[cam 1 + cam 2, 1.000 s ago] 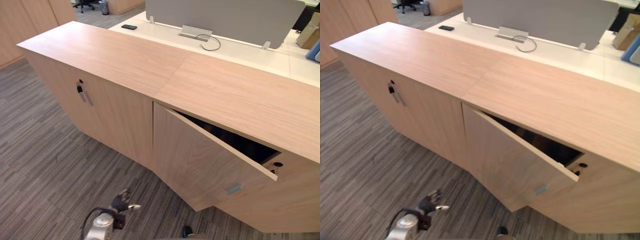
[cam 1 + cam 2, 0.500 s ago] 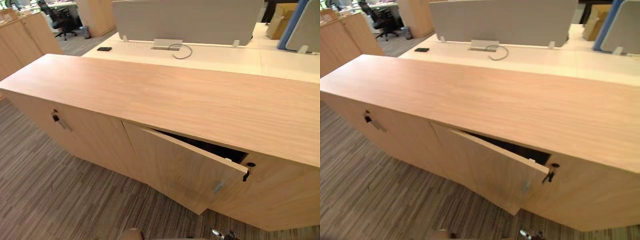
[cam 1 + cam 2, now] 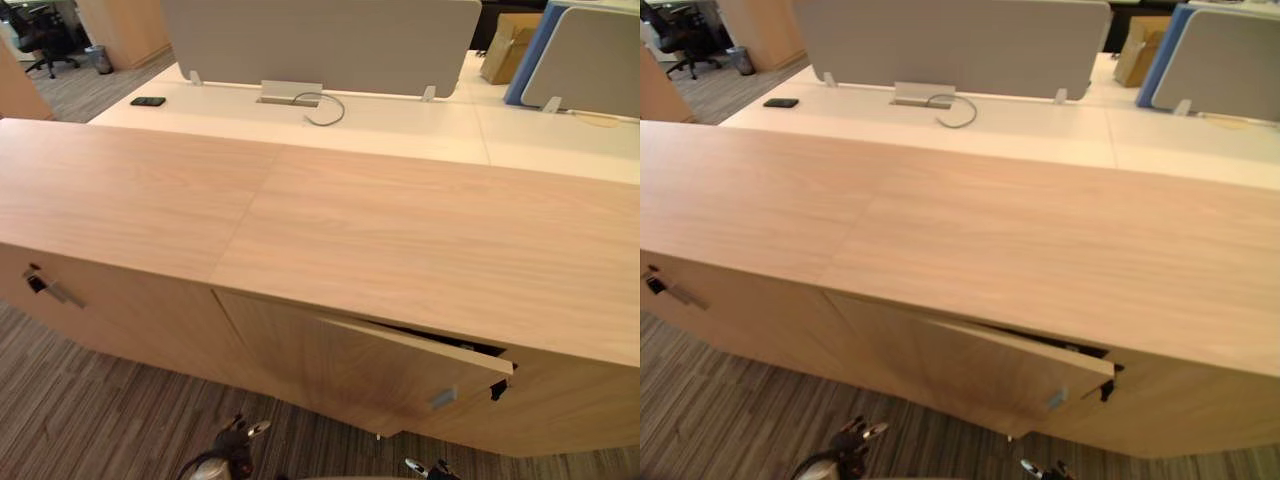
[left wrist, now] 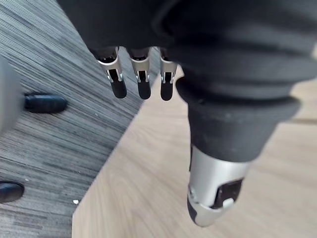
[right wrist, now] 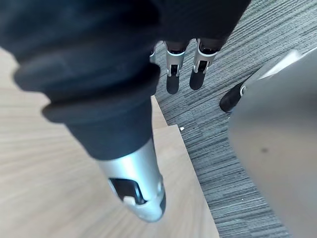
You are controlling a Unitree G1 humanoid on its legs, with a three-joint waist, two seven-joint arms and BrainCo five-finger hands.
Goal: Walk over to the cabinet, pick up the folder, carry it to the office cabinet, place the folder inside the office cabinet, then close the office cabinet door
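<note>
The long low cabinet (image 3: pixel 330 230) of light wood stands straight ahead. Its right-hand door (image 3: pixel 360 365) is ajar, with a thin dark gap along its top edge, a small grey handle (image 3: pixel 443 398) and a key (image 3: pixel 497 388) beside it. My left hand (image 3: pixel 236 452) hangs low over the carpet in front of the cabinet, fingers (image 4: pixel 141 82) relaxed and holding nothing. My right hand (image 3: pixel 430 468) is low below the ajar door, its fingers (image 5: pixel 185 69) also loose and empty. Both wrist views show cabinet wood (image 4: pixel 148 188) close by.
The cabinet's left door is closed, with a key and handle (image 3: pixel 45 288). Behind the cabinet is a white desk (image 3: pixel 400 125) with a grey divider panel (image 3: pixel 320 40), a cable (image 3: pixel 318 108) and a black phone (image 3: pixel 148 101). A cardboard box (image 3: pixel 505 45) stands at the far right. Striped grey carpet (image 3: pixel 90 420) covers the floor.
The camera has swung round, so the cabinet now faces me squarely. The door's dark gap looks much narrower than a second ago. Both hands show at the bottom edge.
</note>
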